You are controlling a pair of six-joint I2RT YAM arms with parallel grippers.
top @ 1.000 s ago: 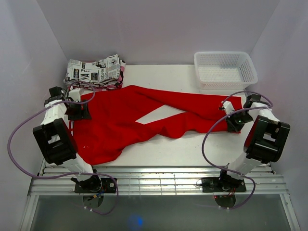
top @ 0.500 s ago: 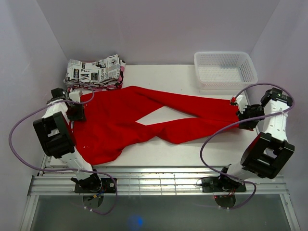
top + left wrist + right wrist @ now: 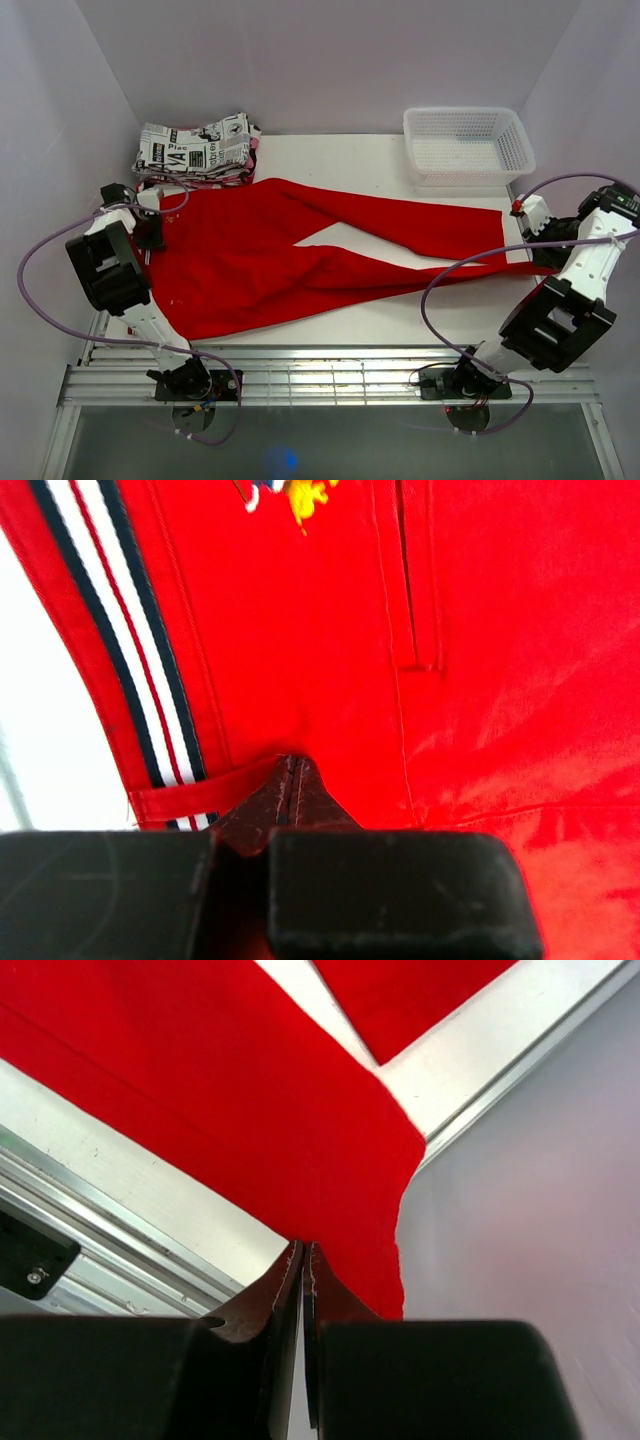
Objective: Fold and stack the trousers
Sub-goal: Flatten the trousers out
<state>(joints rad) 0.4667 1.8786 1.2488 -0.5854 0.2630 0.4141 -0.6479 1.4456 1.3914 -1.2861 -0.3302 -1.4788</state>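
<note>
Read print only on newspaper-pattern folded garment [image 3: 195, 148], far left, top view. Made out "Plac" in bold black on white panel near upper fold; below it, larger fragment "YA". Remaining headlines and columns too small to read. Noted yellow embroidered emblem [image 3: 305, 494], bit of blue and white beside it, on red trousers [image 3: 300, 650], left wrist view; cut off by top edge, not legible as word or brand.

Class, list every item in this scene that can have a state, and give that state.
trousers: unfolded, spread along the table, legs apart
left gripper: shut on the waistband
right gripper: shut on a leg end
printed garment: folded
basket: upright, looks empty
</note>
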